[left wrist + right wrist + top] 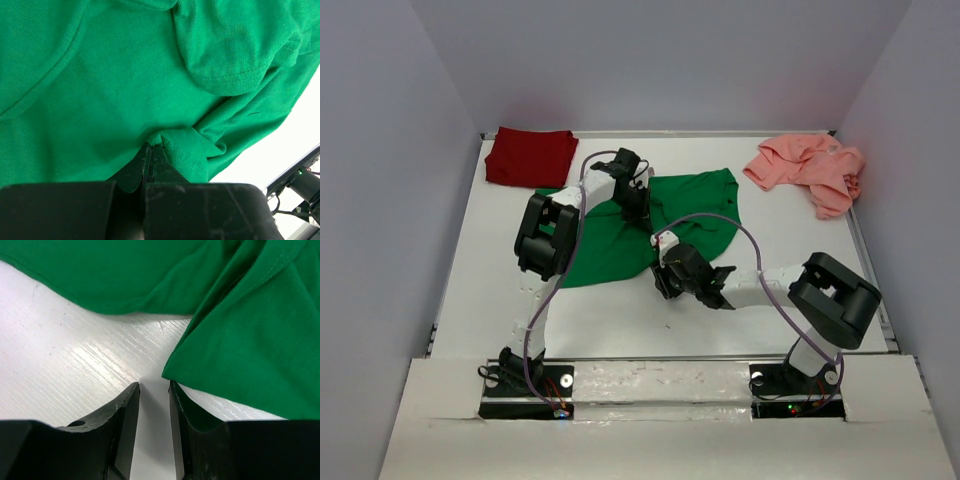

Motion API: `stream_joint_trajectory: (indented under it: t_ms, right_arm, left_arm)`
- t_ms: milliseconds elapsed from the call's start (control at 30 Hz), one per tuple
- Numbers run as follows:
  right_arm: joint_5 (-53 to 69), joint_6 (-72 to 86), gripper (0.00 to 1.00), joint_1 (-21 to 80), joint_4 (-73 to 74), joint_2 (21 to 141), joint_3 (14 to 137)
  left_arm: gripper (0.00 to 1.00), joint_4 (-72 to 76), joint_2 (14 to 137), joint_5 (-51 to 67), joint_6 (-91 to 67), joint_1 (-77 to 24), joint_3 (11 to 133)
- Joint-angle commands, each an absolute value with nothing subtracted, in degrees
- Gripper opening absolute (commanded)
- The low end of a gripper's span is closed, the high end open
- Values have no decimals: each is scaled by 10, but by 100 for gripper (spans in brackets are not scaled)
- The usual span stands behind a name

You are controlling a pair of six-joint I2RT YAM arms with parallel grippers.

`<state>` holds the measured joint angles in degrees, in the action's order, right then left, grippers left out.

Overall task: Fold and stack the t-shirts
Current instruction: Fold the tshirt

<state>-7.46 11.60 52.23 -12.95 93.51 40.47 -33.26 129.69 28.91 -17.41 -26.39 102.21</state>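
Far left, the dark red t-shirt (530, 157) sits folded at the tabletop's (620, 320) back corner. The left gripper (151, 149) is clamped tight on a bunched fold of the green t-shirt (610, 250), sprawled in the middle. The right gripper (154, 387), jaws parted over bare tabletop, grasps nothing, the green hem's corner just touching one finger. The salmon pink t-shirt (807, 168) lies crumpled, back right

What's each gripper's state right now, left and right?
Left gripper: closed on a fold of the green t-shirt.
Right gripper: open, nothing between its jaws, the shirt's edge just beside it.
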Motion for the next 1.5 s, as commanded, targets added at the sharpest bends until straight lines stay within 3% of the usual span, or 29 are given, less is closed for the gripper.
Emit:
stream_joint_trajectory:
  t_ms: [0,467,633,1167,1233,1267,1467]
  right_arm:
    - [-77,120,35,526,-164,951,432]
    - [-67,148,21,494,-177,974,434]
    - [-55,147,1,483,-175,975,434]
    - [-65,169,0,435,-149,910,432]
    - [-69,171,13,435,-114,918,451]
    - [-64,171,25,435,-94,924,468]
    - [-62,180,54,435,-81,938,485]
  left_arm:
    - [0,-344,1293,306,-167,-263,1034]
    - [0,-342,1290,307,-160,-263,1018]
    - [0,-341,1293,308,-159,-263,1017]
    - [0,-344,1296,308,-159,-263,1022]
    - [0,-345,1296,310,-159,-263,1024]
    - [0,-344,1296,310,-160,-262,1025]
    - [0,-346,1296,310,-159,-262,1027]
